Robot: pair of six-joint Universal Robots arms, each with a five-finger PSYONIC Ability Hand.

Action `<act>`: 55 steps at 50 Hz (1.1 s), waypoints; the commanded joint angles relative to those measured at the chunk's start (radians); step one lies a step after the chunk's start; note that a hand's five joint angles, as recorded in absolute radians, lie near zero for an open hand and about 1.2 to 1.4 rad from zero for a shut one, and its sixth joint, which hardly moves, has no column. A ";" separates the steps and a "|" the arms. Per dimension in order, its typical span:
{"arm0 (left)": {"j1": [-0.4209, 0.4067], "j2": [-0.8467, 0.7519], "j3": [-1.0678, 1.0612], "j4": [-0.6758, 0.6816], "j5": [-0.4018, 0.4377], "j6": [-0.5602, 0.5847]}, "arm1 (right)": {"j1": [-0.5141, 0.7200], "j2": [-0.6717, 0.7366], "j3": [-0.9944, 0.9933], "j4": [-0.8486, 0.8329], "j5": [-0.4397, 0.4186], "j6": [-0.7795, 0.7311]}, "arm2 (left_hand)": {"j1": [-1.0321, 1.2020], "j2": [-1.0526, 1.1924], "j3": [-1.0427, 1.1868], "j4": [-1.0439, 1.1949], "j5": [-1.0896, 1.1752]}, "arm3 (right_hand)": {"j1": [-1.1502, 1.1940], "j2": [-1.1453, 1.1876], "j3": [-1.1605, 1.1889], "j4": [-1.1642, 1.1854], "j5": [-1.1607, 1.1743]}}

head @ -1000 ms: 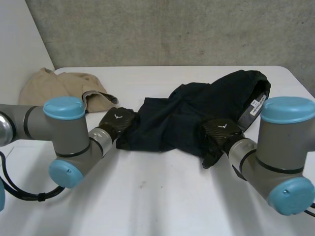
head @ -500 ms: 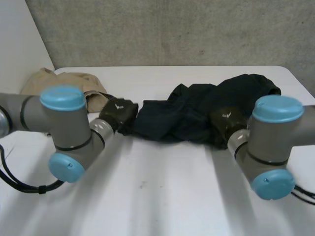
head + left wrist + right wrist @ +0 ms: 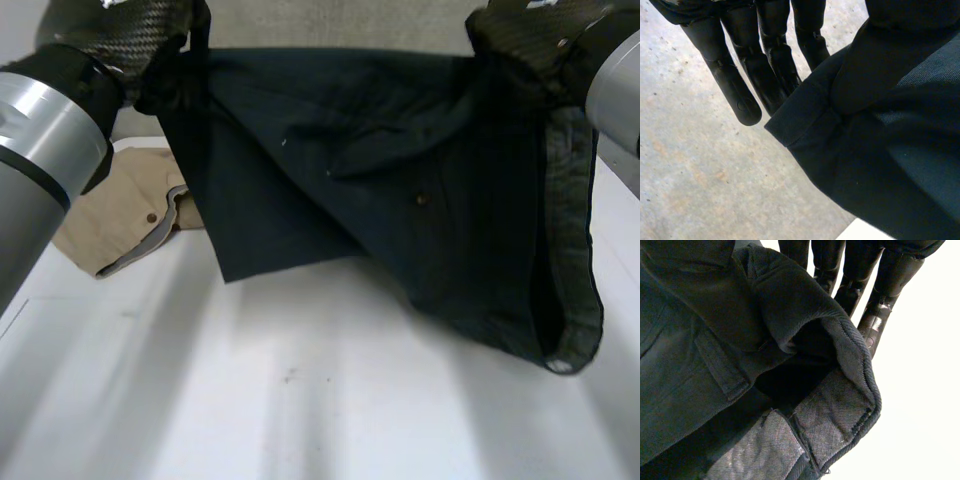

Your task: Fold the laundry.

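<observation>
You have the dark navy cloth garment (image 3: 400, 180) lifted above the white table (image 3: 300, 410), stretched between both hands. Your left hand (image 3: 120, 35) is clamped on one upper corner; in the left wrist view its fingers (image 3: 735, 85) run nearly straight alongside the hem, with the cloth (image 3: 880, 150) pinched beside them. Your right hand (image 3: 535, 35) grasps the other upper end, and in its wrist view the fingers (image 3: 880, 305) sit behind the grey-lined waistband (image 3: 835, 415). The fabric sags lowest under the right hand. A crumpled tan cloth garment (image 3: 115, 215) lies on the table below the left hand.
</observation>
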 commanded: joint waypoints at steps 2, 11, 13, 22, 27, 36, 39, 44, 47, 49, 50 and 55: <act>0.013 -0.200 0.049 0.010 0.004 0.008 | -0.025 0.212 -0.071 0.043 -0.028 -0.048 | 0.269 0.200 0.208 0.199 0.230 | 0.414 0.223 0.259 0.199 0.244; 0.033 -0.507 0.389 0.134 -0.016 0.095 | -0.030 0.368 -0.192 -0.346 -0.019 0.022 | 0.269 0.200 0.208 0.199 0.230 | 0.414 0.223 0.259 0.199 0.244; 0.028 -0.529 0.445 0.180 -0.018 0.106 | -0.031 0.368 -0.196 -0.545 -0.016 0.088 | 0.269 0.200 0.208 0.199 0.230 | 0.414 0.223 0.259 0.199 0.244; 0.018 -0.459 0.487 0.548 -0.111 0.100 | -0.047 0.322 -0.213 -0.913 0.034 0.246 | 0.269 0.200 0.208 0.199 0.230 | 0.414 0.223 0.259 0.199 0.244; 0.015 -0.412 0.340 0.539 -0.113 0.100 | -0.050 0.325 -0.221 -0.777 0.001 0.254 | 0.269 0.200 0.208 0.199 0.230 | 0.414 0.223 0.259 0.199 0.244; 0.010 -0.359 0.007 0.423 -0.111 0.101 | -0.097 0.409 -0.206 -0.268 -0.157 0.230 | 0.269 0.200 0.208 0.199 0.230 | 0.414 0.223 0.259 0.199 0.244; -0.001 -0.357 -0.082 0.338 -0.111 0.104 | -0.101 0.446 -0.187 -0.149 -0.182 0.196 | 0.269 0.200 0.208 0.199 0.230 | 0.414 0.223 0.259 0.199 0.244; -0.044 -0.362 -0.180 0.233 -0.110 0.107 | -0.119 0.499 -0.062 0.064 -0.176 0.072 | 0.269 0.200 0.208 0.199 0.230 | 0.414 0.223 0.259 0.199 0.244; -0.076 -0.363 -0.231 0.211 -0.105 0.106 | -0.134 0.503 0.036 0.093 -0.168 0.049 | 0.269 0.200 0.208 0.199 0.230 | 0.414 0.223 0.259 0.199 0.244; -0.094 -0.368 -0.251 0.209 -0.107 0.107 | -0.136 0.501 0.087 0.063 -0.168 0.056 | 0.269 0.200 0.208 0.199 0.230 | 0.414 0.223 0.259 0.199 0.244; -0.099 -0.369 -0.254 0.209 -0.107 0.107 | -0.136 0.499 0.107 0.046 -0.167 0.062 | 0.269 0.200 0.208 0.199 0.230 | 0.414 0.223 0.259 0.199 0.244; -0.104 -0.377 -0.253 0.211 -0.107 0.107 | -0.142 0.469 0.279 -0.159 -0.154 0.157 | 0.269 0.200 0.208 0.199 0.230 | 0.414 0.223 0.259 0.199 0.244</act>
